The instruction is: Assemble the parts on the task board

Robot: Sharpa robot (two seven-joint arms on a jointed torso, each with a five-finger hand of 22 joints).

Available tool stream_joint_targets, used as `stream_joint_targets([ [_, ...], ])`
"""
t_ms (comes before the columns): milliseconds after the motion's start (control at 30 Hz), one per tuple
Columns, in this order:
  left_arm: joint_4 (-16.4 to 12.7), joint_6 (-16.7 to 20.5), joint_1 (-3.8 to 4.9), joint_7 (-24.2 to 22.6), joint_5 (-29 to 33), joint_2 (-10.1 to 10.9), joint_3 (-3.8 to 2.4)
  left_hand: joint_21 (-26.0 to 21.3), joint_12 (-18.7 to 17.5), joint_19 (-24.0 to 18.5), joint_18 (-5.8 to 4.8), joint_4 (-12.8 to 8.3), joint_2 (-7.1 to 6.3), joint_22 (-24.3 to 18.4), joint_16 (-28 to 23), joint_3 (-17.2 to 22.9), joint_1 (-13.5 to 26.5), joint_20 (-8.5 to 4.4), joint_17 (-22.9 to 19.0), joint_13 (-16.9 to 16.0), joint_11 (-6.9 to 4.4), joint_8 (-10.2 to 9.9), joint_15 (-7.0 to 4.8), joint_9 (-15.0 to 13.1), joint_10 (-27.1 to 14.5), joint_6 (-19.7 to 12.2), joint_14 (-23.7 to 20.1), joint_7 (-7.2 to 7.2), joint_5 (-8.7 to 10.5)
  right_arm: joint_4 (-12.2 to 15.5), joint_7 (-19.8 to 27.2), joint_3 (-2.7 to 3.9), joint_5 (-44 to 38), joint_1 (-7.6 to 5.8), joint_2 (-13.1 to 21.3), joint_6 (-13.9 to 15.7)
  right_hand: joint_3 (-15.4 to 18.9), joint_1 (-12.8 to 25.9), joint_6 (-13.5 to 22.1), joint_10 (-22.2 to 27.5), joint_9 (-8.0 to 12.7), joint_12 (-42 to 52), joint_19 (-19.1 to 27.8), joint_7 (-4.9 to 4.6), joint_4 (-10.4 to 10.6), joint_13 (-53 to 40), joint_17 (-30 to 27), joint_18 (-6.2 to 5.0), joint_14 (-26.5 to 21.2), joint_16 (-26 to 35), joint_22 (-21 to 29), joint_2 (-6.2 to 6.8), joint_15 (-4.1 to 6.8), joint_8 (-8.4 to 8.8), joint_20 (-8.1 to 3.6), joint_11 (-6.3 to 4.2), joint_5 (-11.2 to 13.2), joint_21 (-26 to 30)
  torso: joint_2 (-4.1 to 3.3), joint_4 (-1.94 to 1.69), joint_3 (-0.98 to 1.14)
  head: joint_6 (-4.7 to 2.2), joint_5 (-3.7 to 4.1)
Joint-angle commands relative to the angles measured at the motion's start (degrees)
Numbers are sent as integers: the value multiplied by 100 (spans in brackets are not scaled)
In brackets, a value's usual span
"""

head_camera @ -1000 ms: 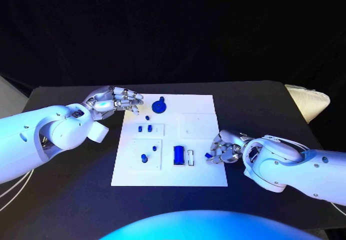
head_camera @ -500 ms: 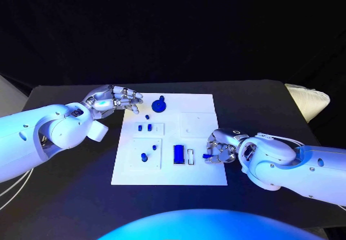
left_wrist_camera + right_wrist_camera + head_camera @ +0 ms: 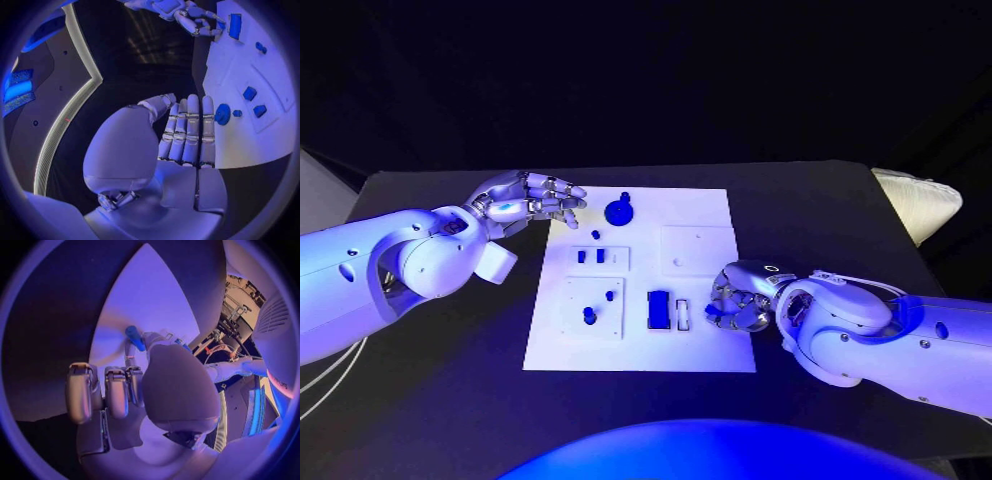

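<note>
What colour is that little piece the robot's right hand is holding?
Blue: the small peg-like part pinched by the right hand shows best in the right wrist view.

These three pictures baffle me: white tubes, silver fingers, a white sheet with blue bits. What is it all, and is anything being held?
It is a robot with two white arms ending in silver hands. One picture looks down from its head; the two round ones come from cameras at its wrists. On the black table lies a white task board carrying small blue parts, such as a tall block and a round piece. The right hand pinches a small blue part in its fingertips at the board's edge. The left hand hovers beside the board's far corner, holding nothing.
</note>
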State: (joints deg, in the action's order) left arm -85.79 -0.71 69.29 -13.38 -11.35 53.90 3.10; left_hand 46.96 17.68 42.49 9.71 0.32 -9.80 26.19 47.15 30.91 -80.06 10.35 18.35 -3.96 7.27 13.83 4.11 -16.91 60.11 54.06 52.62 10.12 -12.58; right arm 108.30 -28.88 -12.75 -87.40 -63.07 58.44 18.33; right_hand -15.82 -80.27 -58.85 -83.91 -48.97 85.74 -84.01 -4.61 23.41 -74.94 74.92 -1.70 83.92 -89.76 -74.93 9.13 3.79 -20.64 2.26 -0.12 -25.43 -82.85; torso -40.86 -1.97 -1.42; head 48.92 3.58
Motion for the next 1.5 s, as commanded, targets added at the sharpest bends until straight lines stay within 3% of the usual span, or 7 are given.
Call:
stream_joint_targets([
  [33, -13, -62, -2, -45, 37, -8, -3, -20, -35, 31, 67, 27, 38, -5, -30, 1, 20, 11, 6, -5, 10, -39, 20, -8, 27, 8, -9, 36, -1, 3, 9, -65, 576, 51, 19, -46, -1106, 136, 52, -408, 2269, 32, -434, 5, -832, -1293, 1508, 45, 608, -24, -1341, 39, -22, -64, 16, 5, 40, -36, 3, 2, -2, 4, -1],
  [167, -11, -66, -2, -33, 37, -13, -3, -20, -35, 31, 67, 27, 38, -5, -30, 1, 20, 11, 6, -5, 10, -39, 20, -8, 27, 8, -9, 36, -1, 45, 150, -64, 1158, -28, 60, 426, -1343, 491, 60, -408, 2217, 25, -429, 16, -870, -1292, 1508, 41, 608, -24, -1336, 167, -24, -146, 22, 19, 331, -19, 3, 0, -5, 1, -3],
  [333, -7, -68, -2, -27, 37, -20, -3, -20, -35, 31, 67, 27, 38, -5, -30, 1, 20, 11, 6, -5, 10, -39, 20, -8, 27, 8, -9, 36, -1, 108, 256, -63, 1792, -133, 93, 773, -1297, 687, 30, -419, 2193, 44, -432, 32, -888, -1303, 1508, 43, 608, -24, -1339, 297, -15, -197, 17, 9, 274, -31, 3, 2, -3, -4, -7],
  [533, -3, -75, -2, -21, 37, -32, -3, -20, -35, 31, 67, 27, 38, -5, -30, 1, 20, 11, 6, -5, 10, -39, 20, -8, 27, 8, -9, 36, -1, 200, 312, -62, 2484, -227, 76, 999, -1245, 784, 8, -426, 2178, 54, -436, 47, -906, -1309, 1508, 45, 608, -24, -1342, 306, -5, -233, 9, -3, 419, -45, 1, 0, -4, 6, -4],
  [900, 2, -109, -2, 6, 37, -48, -3, -34, -47, 37, 67, 32, 38, -13, -33, 0, 18, 12, 11, -6, 11, -43, 21, -10, 28, 5, -12, 37, -1, 113, 137, -61, 3008, -277, -174, 839, -1135, 992, 12, -438, 2181, 74, -439, 47, -877, -1322, 1508, 47, 608, -24, -1343, 308, -2, -254, 1, -3, 772, -53, 3, -2, -4, 18, 7],
  [1100, 0, -117, -2, 11, 37, -52, -3, -34, -47, 37, 67, 32, 38, -13, -33, 0, 18, 12, 11, -6, 11, -43, 21, -10, 28, 5, -12, 37, -1, 42, -7, -61, 3045, -284, -325, 654, -1015, 1128, -6, -438, 2182, 73, -438, 48, -816, -1323, 1508, 47, 608, -24, -1343, 305, -6, -270, 3, -2, 774, -52, 0, -3, -4, 28, -3],
  [1500, -1, -125, -2, 15, 37, -50, -3, -42, -53, 39, 66, 36, 37, -17, -35, -2, 21, 13, 14, -5, 13, -45, 23, -10, 26, 3, -15, 38, -1, -4, -166, -61, 2881, -286, -464, 692, -890, 1224, -63, -458, 2176, 112, -450, 74, -757, -1344, 1508, 55, 608, -24, -1355, 276, 10, -319, -5, -21, 973, -99, 1, 2, -4, 29, -5],
])
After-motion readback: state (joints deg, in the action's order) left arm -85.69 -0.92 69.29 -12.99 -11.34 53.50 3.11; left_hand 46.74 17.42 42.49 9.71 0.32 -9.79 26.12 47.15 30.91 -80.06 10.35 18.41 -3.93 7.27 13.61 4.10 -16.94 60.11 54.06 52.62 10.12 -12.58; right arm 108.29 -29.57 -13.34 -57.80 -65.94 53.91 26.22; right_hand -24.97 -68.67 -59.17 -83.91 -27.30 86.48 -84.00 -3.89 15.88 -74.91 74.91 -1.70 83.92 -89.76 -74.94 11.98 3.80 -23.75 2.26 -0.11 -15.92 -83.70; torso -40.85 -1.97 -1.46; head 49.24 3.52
